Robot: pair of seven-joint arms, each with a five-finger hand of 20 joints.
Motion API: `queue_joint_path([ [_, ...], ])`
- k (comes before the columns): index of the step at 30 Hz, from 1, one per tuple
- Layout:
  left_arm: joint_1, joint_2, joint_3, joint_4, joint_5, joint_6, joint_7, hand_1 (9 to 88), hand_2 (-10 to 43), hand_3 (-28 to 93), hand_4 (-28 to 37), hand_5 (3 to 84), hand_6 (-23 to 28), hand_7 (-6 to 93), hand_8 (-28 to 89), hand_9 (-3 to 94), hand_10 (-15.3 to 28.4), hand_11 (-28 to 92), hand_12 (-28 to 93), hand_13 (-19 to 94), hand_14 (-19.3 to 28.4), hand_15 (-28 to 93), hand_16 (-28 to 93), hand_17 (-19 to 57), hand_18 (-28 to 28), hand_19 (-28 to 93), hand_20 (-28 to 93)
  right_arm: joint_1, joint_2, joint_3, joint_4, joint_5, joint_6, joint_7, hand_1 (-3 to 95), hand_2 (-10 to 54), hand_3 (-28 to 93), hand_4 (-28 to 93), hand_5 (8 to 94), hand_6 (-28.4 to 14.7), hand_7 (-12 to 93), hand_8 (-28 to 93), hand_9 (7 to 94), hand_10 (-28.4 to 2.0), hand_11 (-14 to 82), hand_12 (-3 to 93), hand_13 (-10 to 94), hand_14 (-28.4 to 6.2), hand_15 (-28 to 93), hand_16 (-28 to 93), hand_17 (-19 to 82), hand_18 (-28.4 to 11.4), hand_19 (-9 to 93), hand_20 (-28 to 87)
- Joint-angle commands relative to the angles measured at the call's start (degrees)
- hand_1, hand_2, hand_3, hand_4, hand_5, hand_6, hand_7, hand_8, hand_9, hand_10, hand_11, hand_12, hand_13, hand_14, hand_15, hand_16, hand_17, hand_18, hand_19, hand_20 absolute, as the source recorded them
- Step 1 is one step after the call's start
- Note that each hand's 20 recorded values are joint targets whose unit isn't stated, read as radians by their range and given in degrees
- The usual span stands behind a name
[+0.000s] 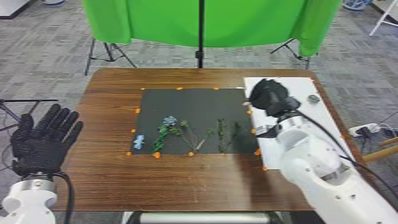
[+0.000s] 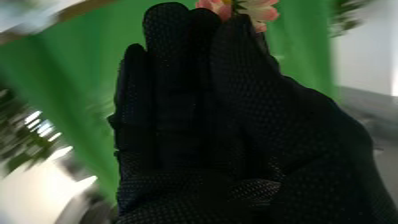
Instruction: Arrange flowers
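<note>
In the head view my right hand point(image 1: 271, 96) is above the white board, just right of the dark mat point(image 1: 189, 102). In the right wrist view, the thumb and fingers of my right hand point(image 2: 200, 100) pinch a pink flower point(image 2: 260, 11); its stem is hidden. A light blue piece point(image 1: 139, 142), a blue flower point(image 1: 170, 121), a leafy green sprig point(image 1: 161, 138) and thin stems point(image 1: 221, 132) lie on the mat. Off the table's left side, my left hand point(image 1: 40, 142) is open, its fingers straight.
The white board point(image 1: 274, 159) runs along the right side of the brown table point(image 1: 107, 175), with a small grey object point(image 1: 314, 99) on it. Orange pieces point(image 1: 156, 155) dot the mat's edges. A green cloth point(image 1: 160, 22) hangs on stands beyond the table.
</note>
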Motion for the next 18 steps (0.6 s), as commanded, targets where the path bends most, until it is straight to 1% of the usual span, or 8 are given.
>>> queue_joint_path([
  [1, 1.79, -0.11, -0.96, -0.34, 0.39, 0.12, 0.16, 27.8, 12.7, 68, -28.3, 50.4, 9.6, 9.6, -9, 44.7, 14.5, 18, 11, 38, 14.1, 29, -4, -4.0, 14.1, 35, 14, 5.82, -8.83, -10.47, 1.42, -2.77, -2.26, -7.42, 65.8, -9.5, 67, -28, 78.5, -1.3, 23, 0, 85.2, -11.6, 6.5, 37.8, 73, -8.3, 24, 47, 38, -12.7, 75, 32],
  [3, 1.57, -0.35, -0.79, -0.12, -0.07, -0.08, 0.57, 27.8, 12.7, 68, -28.3, 50.5, 9.7, 9.6, -9, 44.7, 14.5, 18, 11, 38, 14.1, 29, -4, -4.0, 14.1, 35, 14, 6.95, -10.14, -12.86, 2.0, -3.35, -2.05, -8.16, 65.9, -9.5, 66, -28, 78.4, -1.3, 23, 1, 85.1, -11.6, 6.5, 37.8, 73, -8.3, 24, 47, 38, -12.7, 75, 32],
  [6, 1.36, -0.82, -0.04, -0.09, -0.02, -0.2, 0.52, 27.7, 12.7, 68, -28.3, 50.4, 9.6, 9.6, -9, 44.7, 14.5, 18, 11, 38, 14.1, 29, -4, -4.0, 14.1, 35, 14, 8.02, -10.83, -15.57, 2.84, -4.62, -2.69, -9.4, 65.7, -9.5, 67, -28, 78.3, -1.2, 23, 0, 85.1, -11.6, 6.6, 37.7, 73, -8.3, 25, 47, 38, -12.7, 74, 32],
  [8, 1.15, -0.67, 0.18, 0.02, 0.13, -0.15, 0.19, 27.7, 12.7, 68, -28.3, 50.4, 9.6, 9.6, -9, 44.7, 14.5, 18, 11, 38, 14.1, 29, -4, -4.0, 14.1, 35, 14, 8.37, -10.83, -16.94, 3.63, -5.98, -3.06, -10.03, 65.7, -9.5, 67, -28, 78.3, -1.1, 23, 0, 85.1, -11.6, 6.6, 37.6, 73, -8.2, 25, 47, 38, -12.8, 74, 33],
  [9, 1.26, -0.65, 0.1, -0.07, 0.19, 0.17, 0.17, 27.8, 12.7, 68, -28.3, 50.4, 9.6, 9.6, -9, 44.7, 14.5, 18, 11, 38, 14.1, 29, -4, -4.0, 14.1, 35, 14, 8.46, -10.96, -17.54, 4.08, -6.32, -3.48, -10.04, 65.7, -9.5, 67, -28, 78.2, -1.1, 23, 0, 85.0, -11.6, 6.6, 37.7, 73, -8.2, 25, 47, 38, -12.8, 74, 33],
  [11, 0.94, -0.52, 0.15, 0.05, -0.06, 0.03, 0.6, 27.8, 12.7, 68, -28.3, 50.4, 9.6, 9.6, -9, 44.7, 14.4, 18, 11, 38, 14.1, 29, -4, -4.0, 14.1, 35, 14, 9.09, -11.17, -18.64, 5.6, -7.49, -3.46, -10.28, 65.7, -9.5, 67, -28, 78.2, -1.1, 23, 0, 85.0, -11.6, 6.7, 37.7, 73, -8.3, 25, 47, 38, -12.8, 74, 33],
  [13, 0.64, -0.33, 0.37, 0.16, 0.04, 0.22, 0.53, 27.8, 12.7, 68, -28.3, 50.5, 9.6, 9.6, -9, 44.7, 14.4, 18, 11, 38, 14.1, 29, -4, -4.0, 14.1, 35, 14, 9.37, -11.41, -19.4, 6.86, -7.94, -3.93, -9.87, 65.8, -9.5, 66, -28, 78.2, -1.1, 23, 0, 84.9, -11.6, 6.6, 37.6, 73, -8.1, 25, 47, 38, -12.7, 74, 33],
  [18, 0.14, -0.25, 0.98, 0.29, 0.1, 0.0, 0.46, 27.8, 12.8, 68, -28.3, 50.5, 9.6, 9.6, -9, 44.8, 14.5, 18, 11, 38, 14.0, 29, -4, -4.0, 14.1, 35, 14, 9.78, -13.13, -20.77, 10.74, -10.3, -3.01, -9.52, 66.0, -9.5, 66, -28, 77.9, -1.0, 23, 0, 84.6, -11.4, 6.3, 37.0, 72, -8.0, 25, 47, 37, -12.6, 74, 33],
])
